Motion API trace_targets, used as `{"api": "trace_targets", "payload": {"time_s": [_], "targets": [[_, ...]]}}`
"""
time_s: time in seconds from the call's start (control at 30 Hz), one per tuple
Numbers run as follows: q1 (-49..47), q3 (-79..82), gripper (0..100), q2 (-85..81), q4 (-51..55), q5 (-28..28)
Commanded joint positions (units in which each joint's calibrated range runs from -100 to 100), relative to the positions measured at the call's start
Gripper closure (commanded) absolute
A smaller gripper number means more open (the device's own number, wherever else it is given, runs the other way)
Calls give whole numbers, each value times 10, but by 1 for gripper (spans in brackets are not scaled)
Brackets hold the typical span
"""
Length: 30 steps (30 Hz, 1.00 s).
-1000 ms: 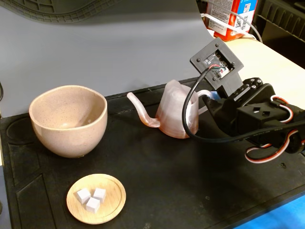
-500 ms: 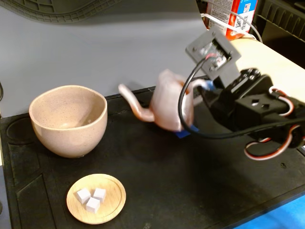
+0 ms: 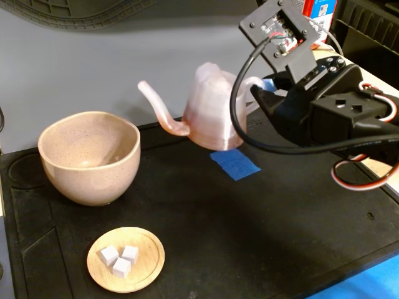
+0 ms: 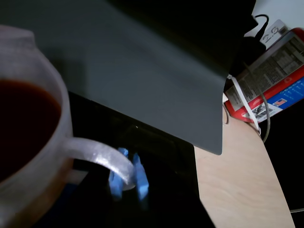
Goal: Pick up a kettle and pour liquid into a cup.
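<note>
Fixed view, kettle point(image 3: 212, 109): held above the black mat point(image 3: 249, 224), spout aimed left toward the cup point(image 3: 90, 156), not yet over its rim.
Gripper point(image 3: 265, 93): seen at the kettle's right, clenched on the loop handle; blue fingertips point(image 4: 141, 178) pinched the handle point(image 4: 102, 156) in the wrist view.
Liquid point(image 4: 23, 123): seen dark red inside the kettle.
Cup: left of and lower than the spout, a gap between.
Open room: the wooden dish point(image 3: 126, 258) lay nearer the camera, judged clear of the path.
</note>
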Motion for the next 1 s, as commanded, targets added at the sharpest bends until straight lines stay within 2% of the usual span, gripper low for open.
{"api": "trace_targets", "payload": {"time_s": [0.0,0.1,0.17,0.37,0.57,0.63,0.87,0.97], "targets": [[-4,-36,99,-37,1,0],[-16,-64,99,-33,3,0],[-17,-101,99,-37,55,1],[-21,-129,99,-30,57,2],[-22,-130,99,-33,56,20],[-22,-130,99,-36,56,54],[-42,-161,99,-27,57,60],[-43,-161,99,-27,57,89]]}}
